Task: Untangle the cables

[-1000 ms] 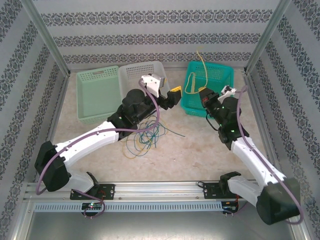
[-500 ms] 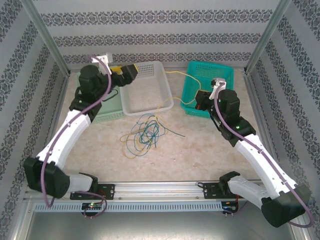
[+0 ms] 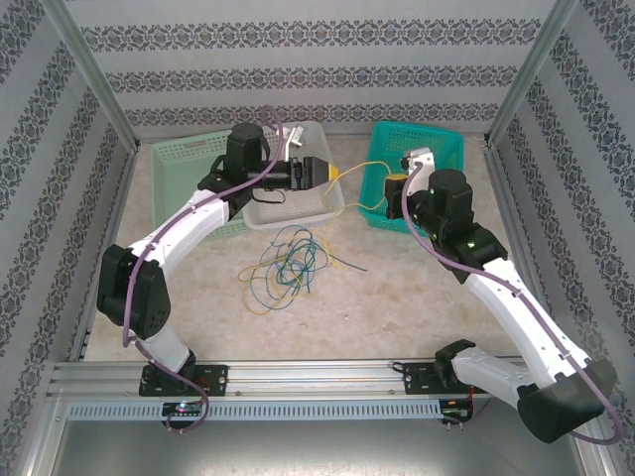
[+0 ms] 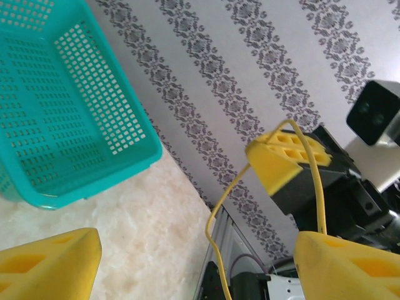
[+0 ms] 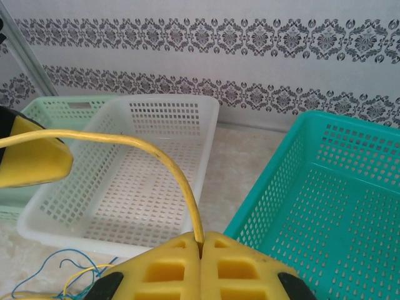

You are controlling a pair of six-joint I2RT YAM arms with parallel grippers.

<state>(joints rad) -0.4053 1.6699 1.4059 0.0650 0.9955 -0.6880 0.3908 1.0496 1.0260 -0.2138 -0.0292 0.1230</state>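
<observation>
A loose tangle of yellow, blue and green cables (image 3: pixel 283 263) lies mid-table. One yellow cable (image 3: pixel 359 171) arcs in the air between both grippers. My right gripper (image 3: pixel 395 193) is shut on that yellow cable (image 5: pixel 181 187), which rises from between its pads (image 5: pixel 201 240) and bends left. My left gripper (image 3: pixel 322 171) hovers over the white basket and points at the right gripper. Its jaws (image 4: pixel 197 250) stand wide apart, open. The yellow cable (image 4: pixel 320 194) runs down against the left gripper's right finger (image 4: pixel 350 265). A corner of the tangle (image 5: pixel 75 275) shows below the white basket.
Three baskets stand along the back: green (image 3: pixel 189 178), white (image 3: pixel 298 220) and teal (image 3: pixel 437 149). The teal basket (image 5: pixel 337 206) is just right of my right gripper. Patterned walls and metal posts close in the table. Bare tabletop lies in front of the tangle.
The left arm came lower over the white basket, close to the right gripper. The yellow cable's span between them shortened. The right gripper barely moved.
</observation>
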